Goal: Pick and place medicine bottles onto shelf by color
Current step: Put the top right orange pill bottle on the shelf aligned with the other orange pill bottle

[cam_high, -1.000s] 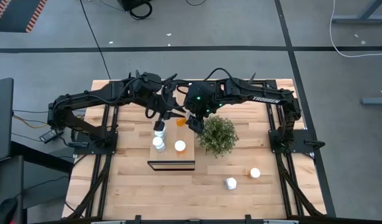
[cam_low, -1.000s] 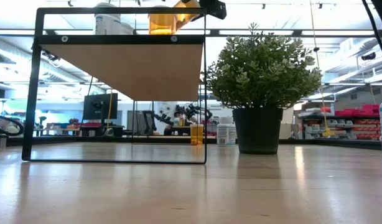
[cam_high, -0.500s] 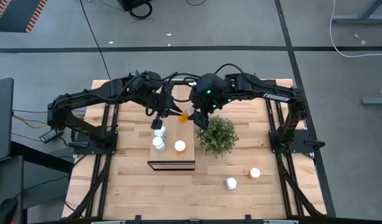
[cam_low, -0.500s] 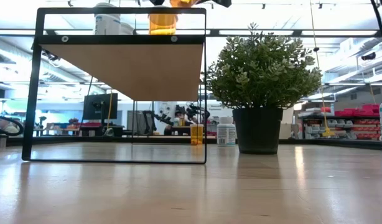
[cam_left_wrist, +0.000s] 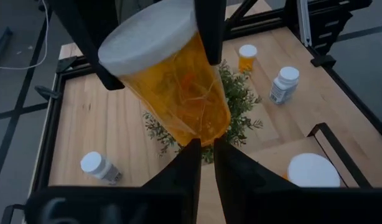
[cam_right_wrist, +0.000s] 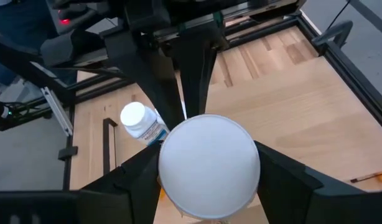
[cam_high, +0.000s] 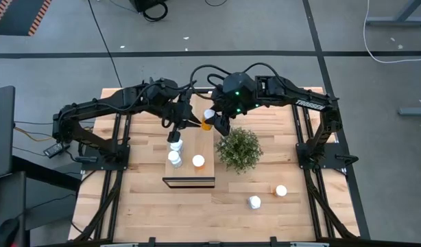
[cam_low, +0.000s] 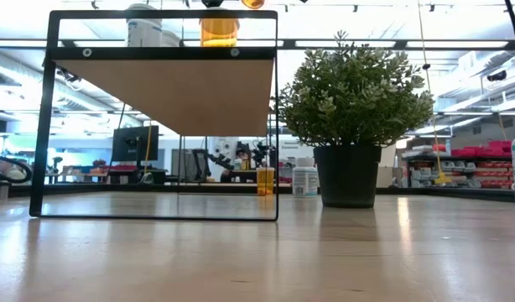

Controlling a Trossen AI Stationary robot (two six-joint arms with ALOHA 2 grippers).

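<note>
My right gripper point(cam_high: 214, 121) is shut on an orange medicine bottle point(cam_high: 207, 124) with a white cap point(cam_right_wrist: 209, 164), held high above the far end of the shelf point(cam_high: 189, 180). My left gripper point(cam_left_wrist: 207, 144) is shut, its tips right at the bottle's bottom. On the shelf top stand two white bottles point(cam_high: 176, 145) point(cam_high: 174, 159) and one orange bottle point(cam_high: 198, 162). The shelf point(cam_low: 157, 84) shows in the low view, where only the held bottle's lower edge point(cam_low: 252, 3) shows at the top. My right gripper pinches the bottle at its cap end point(cam_left_wrist: 200, 37), one finger point(cam_right_wrist: 138, 177) on each side of the white cap. The fingers come from the cap side, slanting down along the bottle. The bottle is lifted clear and tilted, cap toward the far edge. My left gripper's shut fingertips point(cam_left_wrist: 192, 149) stand at the bottle's bottom rim point(cam_left_wrist: 206, 134); whether they touch it I cannot tell.
A bushy green plant point(cam_high: 241, 149) stands right of the shelf. An orange bottle point(cam_high: 281, 191) and a white bottle point(cam_high: 254, 202) stand on the table's near right. Two more bottles point(cam_low: 265, 180) point(cam_low: 305, 180) stand behind the shelf.
My right gripper has risen with the orange bottle and gone a little toward the table's far edge. The bottle has tipped so that its white cap now shows from above, and in the low view it has climbed almost out of the top.
</note>
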